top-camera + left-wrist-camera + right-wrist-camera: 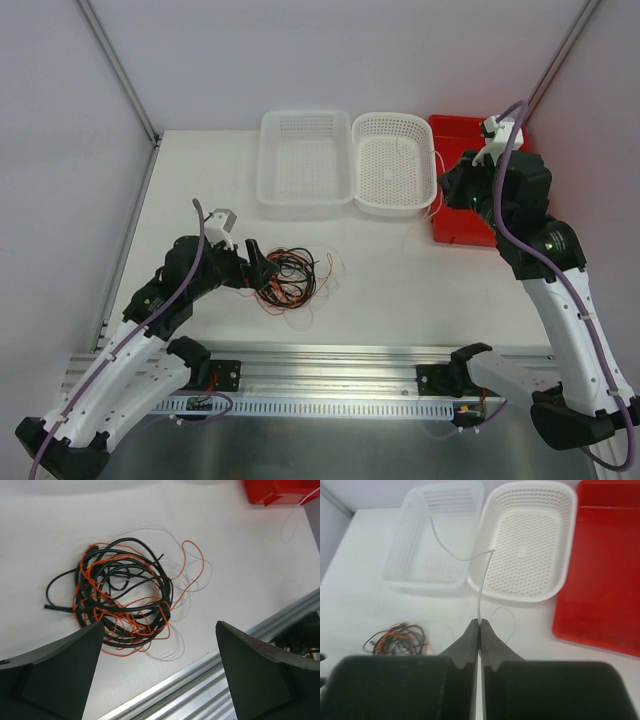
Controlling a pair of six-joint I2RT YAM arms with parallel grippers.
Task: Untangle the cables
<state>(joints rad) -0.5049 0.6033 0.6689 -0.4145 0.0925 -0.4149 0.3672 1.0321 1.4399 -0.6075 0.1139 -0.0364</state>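
Note:
The cables (pixel 290 276) lie in a loose tangle of black and orange-red wire on the white table, with thin white loops (pixel 172 654) at its edge. My left gripper (pixel 257 265) hovers at the tangle's left side. In the left wrist view this gripper (pixel 159 626) is open, with nothing between its fingers (pixel 60 675) and the tangle (pixel 122 597) just beyond them. My right gripper (pixel 446 190) is raised by the baskets. In the right wrist view this gripper (pixel 480 623) is shut on a thin white cable (pixel 479 595) that rises and bends over the clear basket.
A clear plastic basket (pixel 270 170) and a white perforated basket (pixel 362 175) stand side by side at the back. A red tray (pixel 462 228) lies to their right. An aluminium rail (pixel 330 352) runs along the near table edge.

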